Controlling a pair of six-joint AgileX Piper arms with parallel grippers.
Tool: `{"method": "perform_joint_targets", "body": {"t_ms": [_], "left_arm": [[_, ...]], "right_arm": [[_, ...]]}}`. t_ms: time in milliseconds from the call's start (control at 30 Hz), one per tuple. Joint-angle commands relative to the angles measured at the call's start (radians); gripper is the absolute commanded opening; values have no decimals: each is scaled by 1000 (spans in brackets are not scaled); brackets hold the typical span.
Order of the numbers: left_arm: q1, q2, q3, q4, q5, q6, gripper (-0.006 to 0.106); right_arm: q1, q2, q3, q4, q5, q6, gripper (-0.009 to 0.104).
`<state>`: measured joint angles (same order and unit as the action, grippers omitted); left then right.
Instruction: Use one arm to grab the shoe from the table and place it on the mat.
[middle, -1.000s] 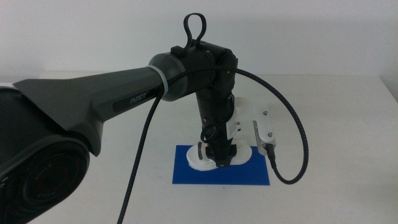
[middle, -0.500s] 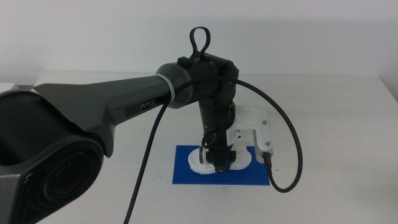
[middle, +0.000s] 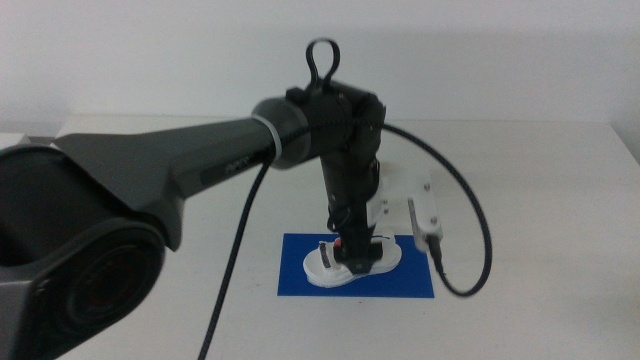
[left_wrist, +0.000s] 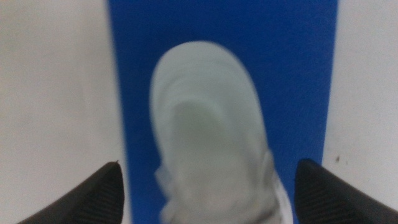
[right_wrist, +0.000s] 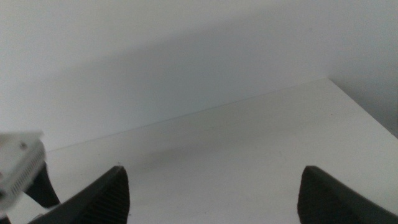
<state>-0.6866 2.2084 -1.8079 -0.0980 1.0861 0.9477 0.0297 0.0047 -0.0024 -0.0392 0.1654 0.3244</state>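
Observation:
The white shoe (middle: 383, 259) with dark straps and a red strap lies flat on the blue mat (middle: 300, 281) on the white table (middle: 540, 200). The dark left arm (middle: 200, 165) comes in from the left and points straight down over it. My left gripper (middle: 350, 256) is right above the middle of the shoe. In the left wrist view the left gripper (left_wrist: 210, 165) has its jaws wide apart on either side of the blurred shoe (left_wrist: 211, 124), with the mat (left_wrist: 292, 74) beneath. My right gripper (right_wrist: 211, 169) is open and empty over bare table, out of the middle view.
A black cable (middle: 478, 225) loops from the left wrist to its white camera bracket (middle: 424, 212), to the right of the shoe. A white block (right_wrist: 18, 165) shows at the edge of the right wrist view. A pale wall stands behind the table's far edge.
The left wrist has turned and lowered slightly over the mat, and its camera bracket has swung. The shoe now shows more fully on the mat, with its red strap in view.

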Motion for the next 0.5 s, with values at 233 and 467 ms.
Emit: {"method": "perform_joint_targets", "body": {"t_ms": [233, 467], "left_arm": [[76, -366, -67, 69, 121, -238, 94], [248, -740, 153, -49, -11, -394, 94]], "right_arm": [[2, -5, 2, -6, -8, -3, 79], [2, -5, 2, -6, -8, -3, 79]]}}
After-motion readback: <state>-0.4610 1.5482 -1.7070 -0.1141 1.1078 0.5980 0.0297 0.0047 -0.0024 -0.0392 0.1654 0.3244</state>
